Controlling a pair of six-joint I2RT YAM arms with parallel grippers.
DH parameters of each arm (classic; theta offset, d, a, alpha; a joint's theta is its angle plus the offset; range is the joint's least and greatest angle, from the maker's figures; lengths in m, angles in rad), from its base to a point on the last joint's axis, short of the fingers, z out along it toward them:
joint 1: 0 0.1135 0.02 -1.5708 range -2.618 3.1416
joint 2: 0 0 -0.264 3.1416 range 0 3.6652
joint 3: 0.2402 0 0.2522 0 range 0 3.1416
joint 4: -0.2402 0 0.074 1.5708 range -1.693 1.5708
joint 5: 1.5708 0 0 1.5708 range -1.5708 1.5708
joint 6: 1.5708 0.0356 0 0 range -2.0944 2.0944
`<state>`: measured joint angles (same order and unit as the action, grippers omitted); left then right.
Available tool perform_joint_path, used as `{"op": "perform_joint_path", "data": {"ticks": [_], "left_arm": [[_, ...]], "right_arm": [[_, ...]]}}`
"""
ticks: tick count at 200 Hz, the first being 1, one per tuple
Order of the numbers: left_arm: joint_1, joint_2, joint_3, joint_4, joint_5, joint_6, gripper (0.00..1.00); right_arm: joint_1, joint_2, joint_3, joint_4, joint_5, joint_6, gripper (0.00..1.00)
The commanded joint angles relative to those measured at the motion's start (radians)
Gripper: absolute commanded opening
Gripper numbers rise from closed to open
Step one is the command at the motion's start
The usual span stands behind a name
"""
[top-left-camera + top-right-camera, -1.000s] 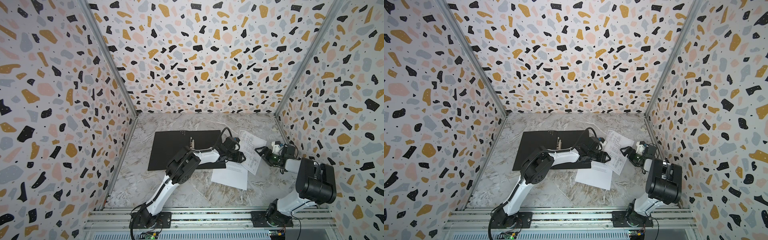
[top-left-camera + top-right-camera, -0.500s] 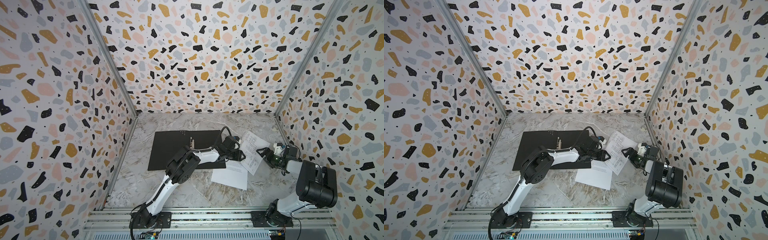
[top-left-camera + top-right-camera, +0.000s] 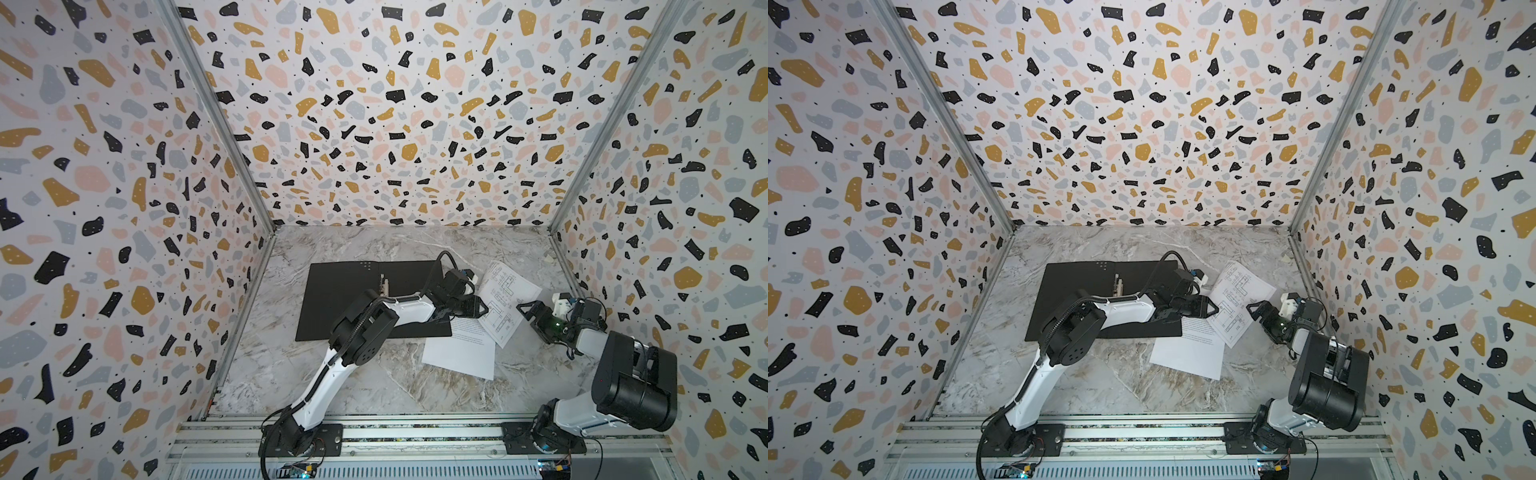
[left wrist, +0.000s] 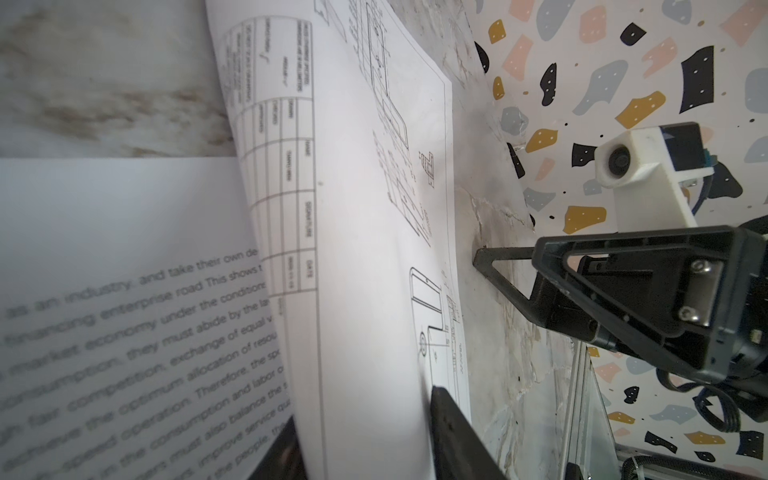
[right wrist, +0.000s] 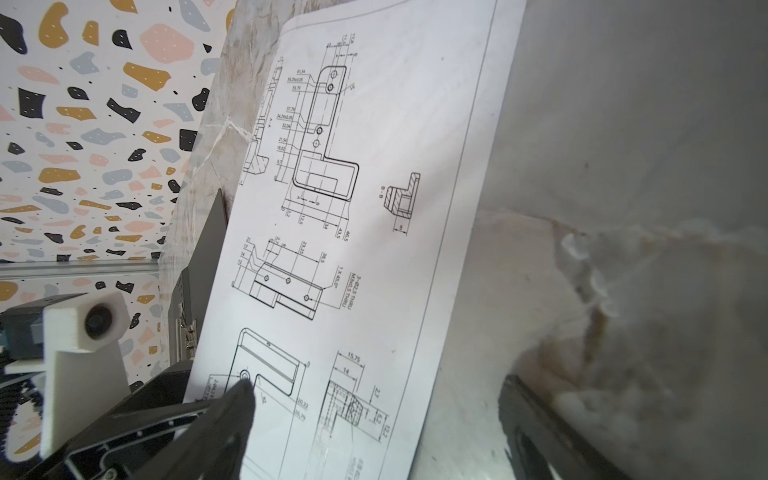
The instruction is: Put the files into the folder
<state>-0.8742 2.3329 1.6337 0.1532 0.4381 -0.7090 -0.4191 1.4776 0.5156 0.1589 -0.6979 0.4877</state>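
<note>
Marble tabletop [image 3: 353, 386] within terrazzo-patterned walls. The open black folder [image 3: 345, 291] lies at 10 o'clock of the overlapping sheets. Since a second ago, the left gripper [image 3: 478, 306] has narrowed, pinching the drawing sheet [image 3: 509, 299], which overlaps the text sheet [image 3: 461, 353]; the right gripper [image 3: 527, 309] stays spread wide, empty, beside the drawing's 3 o'clock edge.

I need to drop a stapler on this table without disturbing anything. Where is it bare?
Bare marble tabletop lies in front of the open black folder, and behind it toward the back wall. Crowded: the right side, where the two white paper sheets overlap between both grippers.
</note>
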Motion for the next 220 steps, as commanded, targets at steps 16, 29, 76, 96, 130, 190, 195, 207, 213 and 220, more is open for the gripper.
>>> {"op": "perform_joint_path", "data": {"ticks": [16, 29, 76, 96, 130, 190, 195, 207, 213, 220], "left_arm": [[0.003, -0.062, -0.018, 0.061, 0.026, -0.034, 0.43], [0.003, -0.065, -0.020, 0.071, 0.030, -0.045, 0.43], [0.003, -0.063, -0.021, 0.091, 0.037, -0.083, 0.42], [0.005, -0.064, -0.023, 0.091, 0.037, -0.093, 0.42], [0.005, -0.061, -0.016, 0.128, 0.036, -0.104, 0.41], [0.006, -0.057, -0.022, 0.129, 0.033, -0.113, 0.40], [0.005, -0.057, -0.024, 0.129, 0.033, -0.112, 0.39], [0.006, -0.059, -0.028, 0.129, 0.031, -0.110, 0.39], [0.007, -0.058, -0.031, 0.129, 0.029, -0.111, 0.39], [0.007, -0.060, -0.034, 0.129, 0.027, -0.111, 0.38]], "right_arm": [[-0.002, 0.037, -0.073, -0.109, -0.027, 0.029, 0.92], [-0.002, 0.030, -0.086, -0.101, -0.047, 0.038, 0.92], [-0.003, 0.045, -0.124, -0.071, -0.115, 0.063, 0.92], [-0.003, 0.044, -0.130, -0.071, -0.120, 0.069, 0.92], [-0.005, 0.040, -0.129, -0.083, -0.126, 0.065, 0.92], [-0.024, 0.030, -0.123, -0.096, -0.126, 0.047, 0.91], [-0.027, 0.030, -0.121, -0.097, -0.125, 0.047, 0.91], [-0.032, 0.036, -0.120, -0.096, -0.123, 0.043, 0.91], [-0.034, 0.038, -0.118, -0.096, -0.123, 0.042, 0.91], [-0.035, 0.038, -0.118, -0.098, -0.124, 0.040, 0.91]]}}
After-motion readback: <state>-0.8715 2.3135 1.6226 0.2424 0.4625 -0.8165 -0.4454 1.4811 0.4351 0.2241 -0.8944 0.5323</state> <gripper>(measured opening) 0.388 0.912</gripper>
